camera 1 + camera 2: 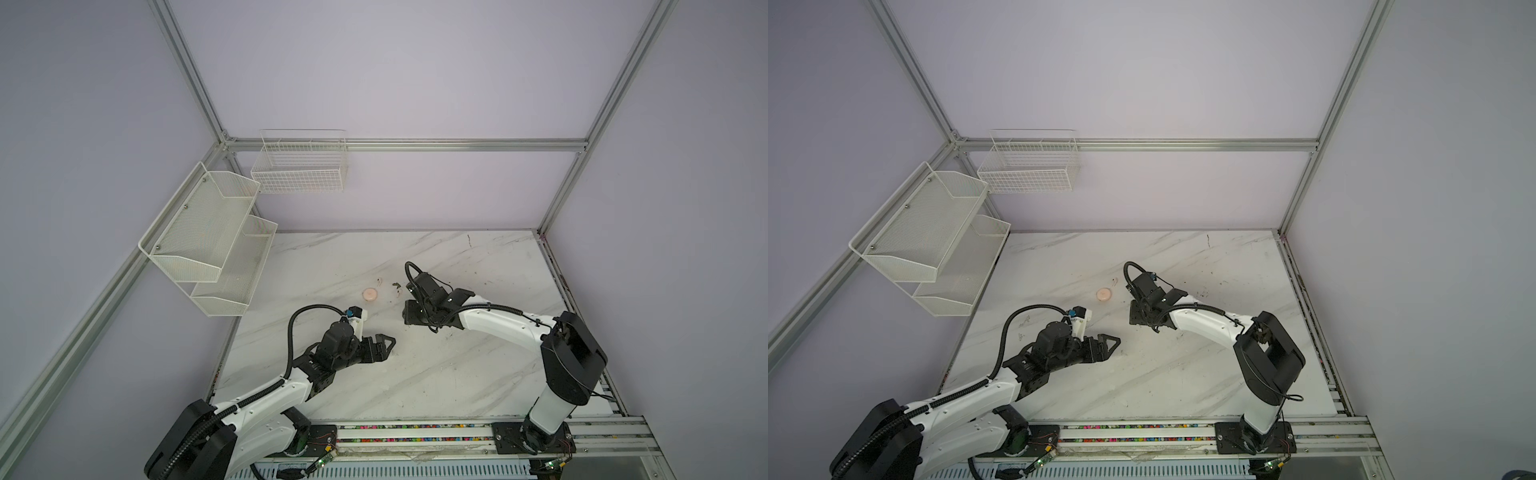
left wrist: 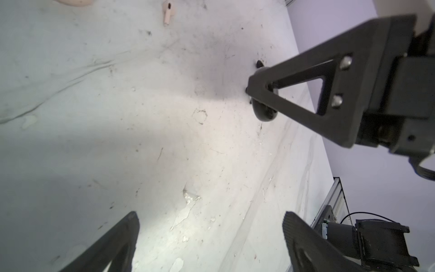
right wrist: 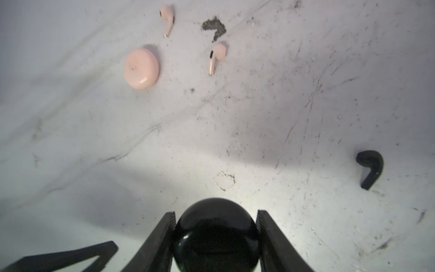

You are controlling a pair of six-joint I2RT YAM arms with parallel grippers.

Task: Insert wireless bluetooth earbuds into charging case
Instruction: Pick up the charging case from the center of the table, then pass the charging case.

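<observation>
A white two-tier mesh shelf (image 1: 208,241) hangs on the left wall, with a wire basket (image 1: 299,166) beside it on the back wall. Below them lies the scuffed marble tabletop (image 1: 457,374).

The left gripper (image 1: 386,345) sits low over the near-left part of the table. In its wrist view the jaws stand wide apart (image 2: 209,215) with only bare marble between them, so it grips nothing.

Further back, near the table's middle, rests the pink charging case (image 1: 369,294), a smooth round puck (image 3: 141,68). Just beyond it lies one pink earbud (image 1: 379,281), on its side. The second pink earbud (image 1: 398,292) is a little to the right, and both are apart from the case. A patch of dark debris (image 3: 214,27) lies between the two earbuds, close to the second one.

Right of these, the right gripper (image 1: 409,313) points down at the table. Its jaws are clamped on either side of the black charging case (image 3: 215,233), a glossy rounded puck. It holds that case (image 2: 264,113) up, clear of the marble.

One black earbud (image 3: 369,167) lies on the marble, well apart from the pink pieces. It is visible in the right wrist view only.
</observation>
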